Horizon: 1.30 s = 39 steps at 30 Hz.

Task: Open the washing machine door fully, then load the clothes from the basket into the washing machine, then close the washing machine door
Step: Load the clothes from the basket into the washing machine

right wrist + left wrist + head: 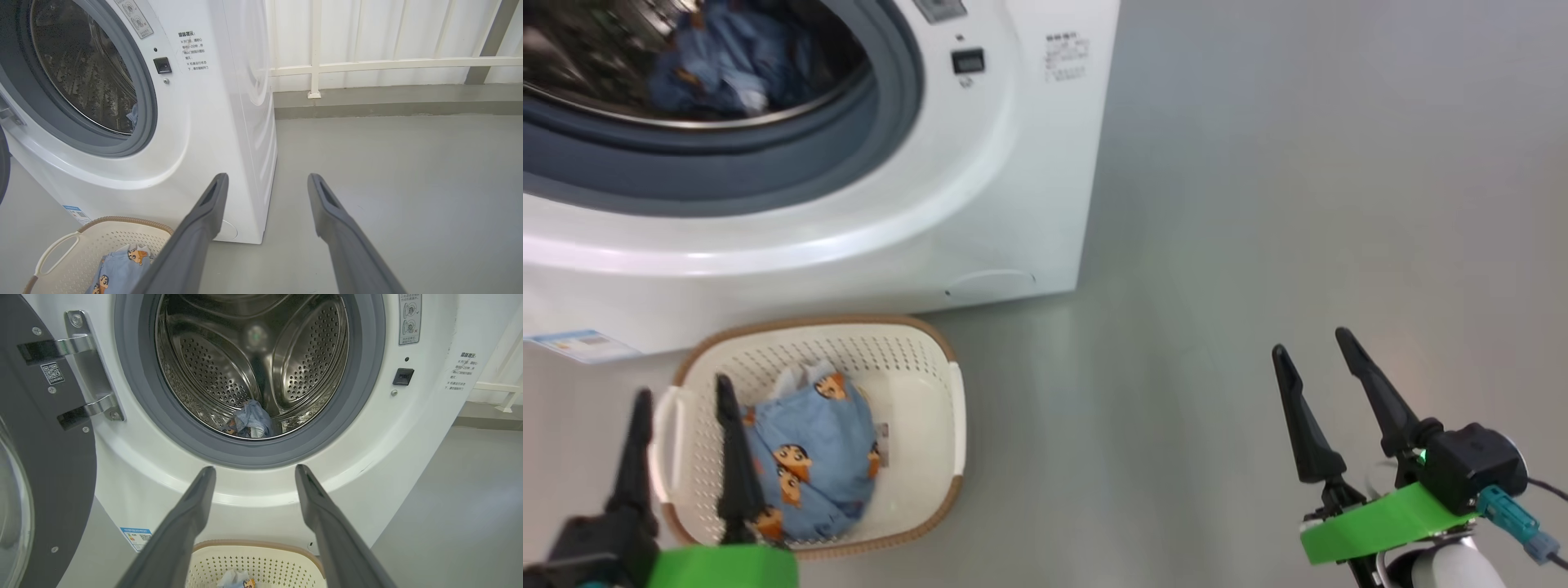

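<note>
Clothes (809, 457): one piece in basket (947, 408), near washing machine (1013, 163); another lies in drum (212, 375). Washing machine door (49, 457) open, left. Left gripper (682, 385) spread, empty, over basket; right gripper (1310, 340) spread, empty. Remaining: load piece, close door.

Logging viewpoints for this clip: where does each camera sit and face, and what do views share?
Head view: on the head, looking down at the basket before the washing machine; left gripper and right gripper.
Left wrist view: along its fingers into the drum; open door at left.
Right wrist view: along its fingers, past the machine's corner over floor.
All share machine, basket, clothes.
</note>
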Available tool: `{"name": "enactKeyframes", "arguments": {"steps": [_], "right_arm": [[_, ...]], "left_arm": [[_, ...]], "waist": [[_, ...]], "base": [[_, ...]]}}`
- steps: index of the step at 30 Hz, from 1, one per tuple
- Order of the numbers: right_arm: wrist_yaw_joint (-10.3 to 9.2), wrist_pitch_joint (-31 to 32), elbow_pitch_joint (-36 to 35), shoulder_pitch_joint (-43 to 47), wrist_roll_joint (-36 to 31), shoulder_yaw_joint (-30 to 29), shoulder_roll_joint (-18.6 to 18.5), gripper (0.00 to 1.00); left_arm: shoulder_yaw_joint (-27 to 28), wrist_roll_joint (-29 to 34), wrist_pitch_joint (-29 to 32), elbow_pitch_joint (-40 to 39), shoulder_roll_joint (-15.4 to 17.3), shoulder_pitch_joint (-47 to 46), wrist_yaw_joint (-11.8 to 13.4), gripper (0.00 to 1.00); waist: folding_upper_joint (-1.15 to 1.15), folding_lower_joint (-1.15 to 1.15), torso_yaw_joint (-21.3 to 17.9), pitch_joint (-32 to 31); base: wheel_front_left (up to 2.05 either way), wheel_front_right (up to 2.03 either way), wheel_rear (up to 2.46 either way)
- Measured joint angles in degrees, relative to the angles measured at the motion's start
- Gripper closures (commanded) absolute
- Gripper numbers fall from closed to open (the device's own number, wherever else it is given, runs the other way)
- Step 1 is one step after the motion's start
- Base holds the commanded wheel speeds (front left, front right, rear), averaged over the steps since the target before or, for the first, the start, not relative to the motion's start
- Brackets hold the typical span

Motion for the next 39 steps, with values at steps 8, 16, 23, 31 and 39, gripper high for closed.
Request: {"name": "enactKeyframes", "arguments": {"steps": [8,16,23,31,39], "right_arm": [[0.00,0.0,0.3,3.3,-0.3,-0.3,0.6,0.00],[0.00,0.6,-0.3,6.2,-0.4,-1.2,1.4,0.00],[0.00,1.6,-1.7,8.8,-0.8,-1.9,1.8,0.00],[0.00,2.1,-2.8,9.5,-0.9,-1.9,2.2,0.00],[0.00,2.6,-3.4,10.6,-0.9,-2.1,2.4,0.00]], "left_arm": [[-2.6,-0.2,-0.1,2.5,-1.2,3.6,-2.5,0.00],[-3.6,-0.3,-0.5,4.4,-2.3,5.4,-3.5,0.00],[-3.9,-0.4,-0.6,5.1,-2.1,7.3,-4.4,0.00],[-4.7,-0.4,-0.5,5.2,-1.7,7.3,-4.4,0.00],[-5.2,-0.4,-0.4,5.1,-1.6,7.3,-4.4,0.00]], "waist": [[0.00,0.00,1.5,-5.3],[0.00,0.00,1.8,-9.8],[0.00,0.00,1.5,-13.1],[0.00,0.01,1.2,-14.5],[0.00,0.00,1.4,-14.5]], "base": [[0.00,0.00,0.00],[0.00,0.00,0.00],[0.00,0.00,0.00],[0.00,0.00,0.00],[0.00,0.00,0.00]]}}
